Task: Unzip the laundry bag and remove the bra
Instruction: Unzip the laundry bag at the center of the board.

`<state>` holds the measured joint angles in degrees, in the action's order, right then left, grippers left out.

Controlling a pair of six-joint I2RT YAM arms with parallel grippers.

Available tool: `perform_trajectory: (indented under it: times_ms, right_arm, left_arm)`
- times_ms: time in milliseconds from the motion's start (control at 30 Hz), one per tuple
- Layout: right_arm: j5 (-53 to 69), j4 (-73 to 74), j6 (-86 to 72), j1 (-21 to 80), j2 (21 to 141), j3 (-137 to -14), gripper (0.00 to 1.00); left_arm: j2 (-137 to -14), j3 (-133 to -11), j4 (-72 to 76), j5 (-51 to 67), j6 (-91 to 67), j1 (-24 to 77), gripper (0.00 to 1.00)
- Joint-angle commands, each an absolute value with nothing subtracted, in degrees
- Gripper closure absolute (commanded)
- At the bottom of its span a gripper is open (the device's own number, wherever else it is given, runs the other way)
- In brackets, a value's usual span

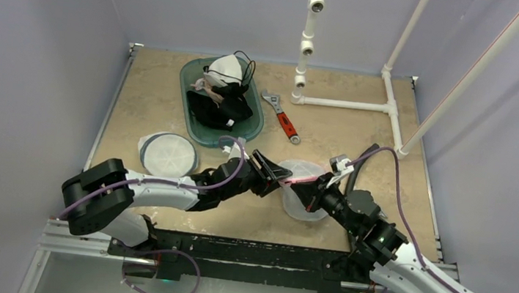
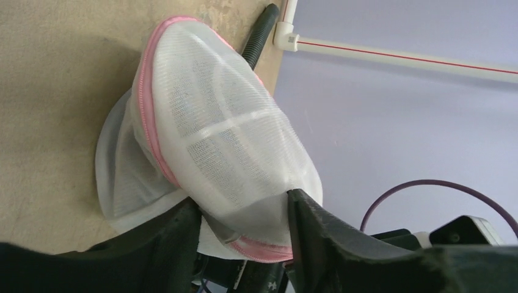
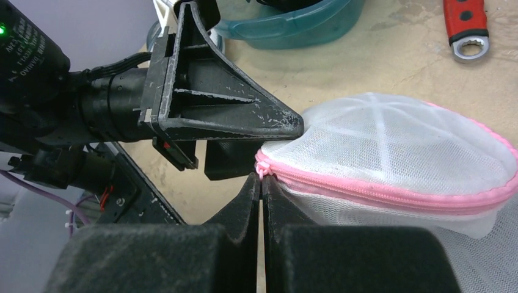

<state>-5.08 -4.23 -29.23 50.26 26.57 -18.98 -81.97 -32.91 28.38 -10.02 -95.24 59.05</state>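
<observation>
Right gripper [image 3: 261, 183] is pinched tight on the near end of the pink zip [image 3: 379, 194], just where the pull should sit, though the pull itself is too small to make out. Left gripper [image 2: 243, 202] straddles the same end of the bag [image 2: 226, 122], one jaw on each side and both touching the mesh; I cannot tell whether it is squeezing or only resting there. The pairing makes sense: one arm braces the soft shell so it cannot slide or fold, and the other can then draw the zip along its curve, so the unzipping looks about to begin. The bag is held up over the table [image 1: 360, 139] near the front edge, between the two arms, tilted up toward the left gripper. It is a domed, clam-like shell of white mesh with stiffer ribs across the top, and the zip runs round its rim, closed along all that shows. The bra does not show through the mesh, so its position inside is unknown.
</observation>
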Motion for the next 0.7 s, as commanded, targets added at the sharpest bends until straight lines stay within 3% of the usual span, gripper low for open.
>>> perform_trajectory:
  times_ms: [0, 233, 667]
  right_arm:
    - [-2.3, -8.3, -28.2, 50.5, 26.3, -19.1, 1.00]
    - [-2.1, -8.3, -28.2, 50.6, 26.5, -19.2, 1.00]
    - [-5.1, -12.3, -27.3, 50.7, 32.4, -22.2, 1.00]
  left_arm:
    - [-82.5, -33.7, 31.7, -10.5, -94.2, 58.0, 0.55]
    - [-81.0, -33.2, 31.1, -10.3, -91.5, 57.4, 1.00]
    - [-64.2, -39.4, 0.8, -13.7, -65.9, 55.0, 1.00]
